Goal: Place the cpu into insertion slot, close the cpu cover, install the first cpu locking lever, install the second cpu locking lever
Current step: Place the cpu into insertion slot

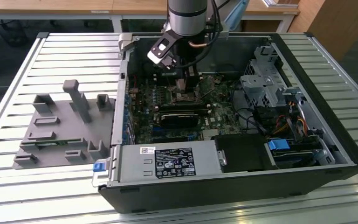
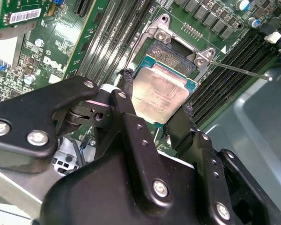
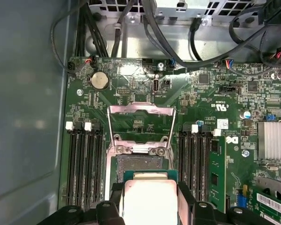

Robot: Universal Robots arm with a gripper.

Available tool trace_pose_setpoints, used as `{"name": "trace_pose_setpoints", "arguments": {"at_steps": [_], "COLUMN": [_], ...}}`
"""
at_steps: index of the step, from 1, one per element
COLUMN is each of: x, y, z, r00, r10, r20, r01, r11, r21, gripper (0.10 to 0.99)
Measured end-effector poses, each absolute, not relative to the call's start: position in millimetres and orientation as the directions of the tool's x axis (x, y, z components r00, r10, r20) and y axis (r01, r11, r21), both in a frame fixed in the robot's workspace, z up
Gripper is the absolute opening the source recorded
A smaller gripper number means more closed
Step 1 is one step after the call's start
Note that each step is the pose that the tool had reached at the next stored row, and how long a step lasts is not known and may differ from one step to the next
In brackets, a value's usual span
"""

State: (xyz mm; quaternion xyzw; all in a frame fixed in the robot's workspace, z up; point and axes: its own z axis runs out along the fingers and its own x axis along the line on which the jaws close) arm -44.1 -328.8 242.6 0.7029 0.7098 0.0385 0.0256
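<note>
My gripper [image 2: 154,105] is shut on the cpu [image 2: 160,93], a flat square chip with a silvery-tan top, pinched by its edges between two black fingers [image 2: 126,101]. In both wrist views the cpu [image 3: 150,197] hangs close over the near part of the insertion slot [image 3: 139,164], whose dark centre [image 2: 175,50] still shows beyond the chip. The cpu cover [image 3: 140,109], a shiny metal frame, stands flipped open at the slot's far side. A thin lever rod [image 2: 239,70] sticks out beside the slot. In the exterior view the gripper [image 1: 182,88] reaches down into the open computer case.
Long black memory slots [image 3: 86,168] flank the slot on both sides. A finned heat sink [image 3: 274,140] and cables [image 3: 131,28] lie nearby. The case holds a drive cage [image 1: 263,84] and a power supply [image 1: 166,163]. A grey fixture [image 1: 61,126] sits on the slatted table.
</note>
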Motion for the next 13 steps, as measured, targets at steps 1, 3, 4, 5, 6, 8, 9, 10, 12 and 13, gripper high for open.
{"name": "trace_pose_setpoints", "arguments": {"at_steps": [1, 3, 4, 5, 6, 8, 9, 10, 12, 13], "x": [-44, -44, -44, -44, -44, -44, -44, -44, -44, -44], "y": [-329, -328, -328, -328, -326, -325, -324, -324, -322, -321], "z": [242, 239, 237, 236, 228, 225, 223, 222, 219, 217], "r00": [-0.011, -0.011, -0.011, -0.011, -0.011, -0.01, -0.009, -0.008, -0.008, -0.007], "r10": [1.0, 1.0, 1.0, 1.0, 1.0, 1.0, 1.0, 1.0, 1.0, 1.0], "r20": [0.018, 0.018, 0.018, 0.018, 0.018, 0.018, 0.018, 0.018, 0.018, 0.018], "r01": [0.996, 0.996, 0.996, 0.996, 0.996, 0.996, 0.996, 0.996, 0.996, 0.996], "r11": [0.009, 0.009, 0.009, 0.009, 0.009, 0.008, 0.007, 0.007, 0.006, 0.006], "r21": [0.091, 0.091, 0.091, 0.091, 0.091, 0.091, 0.091, 0.091, 0.091, 0.091], "gripper": [0.541, 0.541, 0.541, 0.541, 0.541, 0.541, 0.541, 0.541, 0.541, 0.541]}}
